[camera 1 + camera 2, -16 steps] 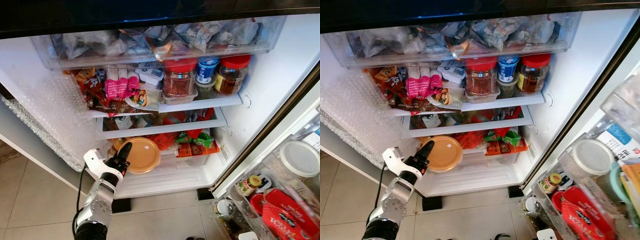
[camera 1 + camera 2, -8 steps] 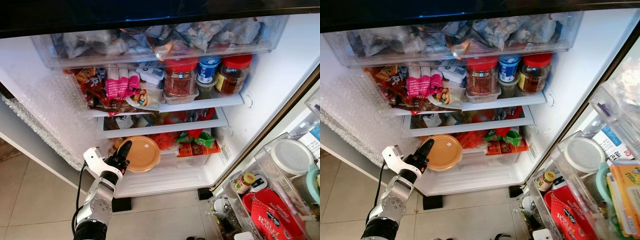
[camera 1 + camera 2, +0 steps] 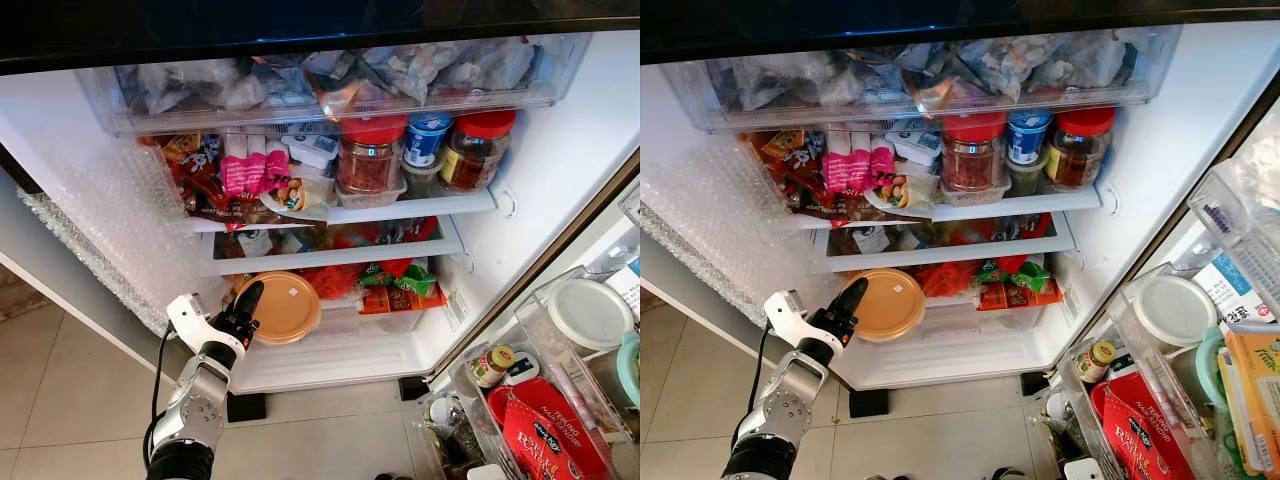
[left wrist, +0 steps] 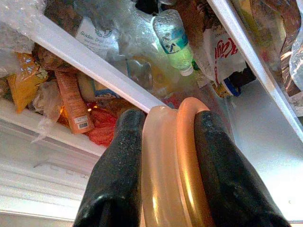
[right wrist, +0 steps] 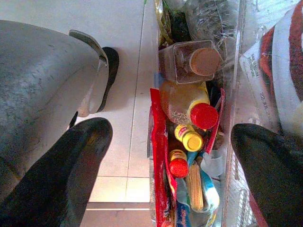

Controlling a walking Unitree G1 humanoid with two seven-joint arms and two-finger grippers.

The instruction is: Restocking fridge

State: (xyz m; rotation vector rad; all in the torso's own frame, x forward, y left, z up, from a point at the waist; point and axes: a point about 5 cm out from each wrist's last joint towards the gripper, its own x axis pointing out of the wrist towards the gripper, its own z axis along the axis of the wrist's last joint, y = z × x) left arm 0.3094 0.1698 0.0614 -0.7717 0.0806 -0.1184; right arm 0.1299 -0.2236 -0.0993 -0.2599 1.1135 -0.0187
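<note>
The left gripper reaches up from about 7 o'clock in the head views into the open fridge. Its two black fingers are closed tight on the rim of a round container, one finger on each side of the edge. The container is flat and disc-like, with a tan-orange lid bearing a small white sticker and a paler, translucent base under it; the wrist view shows the two layers edge-on, cream against shiny orange. It sits tilted at the front of the lowest shelf, left of centre, just beside red and green food packets at its 3 o'clock.

At 12 o'clock from it, on the upper shelf, stand red-lidded jars and a pink packet. Bubble wrap lines the wall at 10 o'clock.

The right gripper hangs with its fingers wide apart and holding nothing, above bottles in the door rack.
</note>
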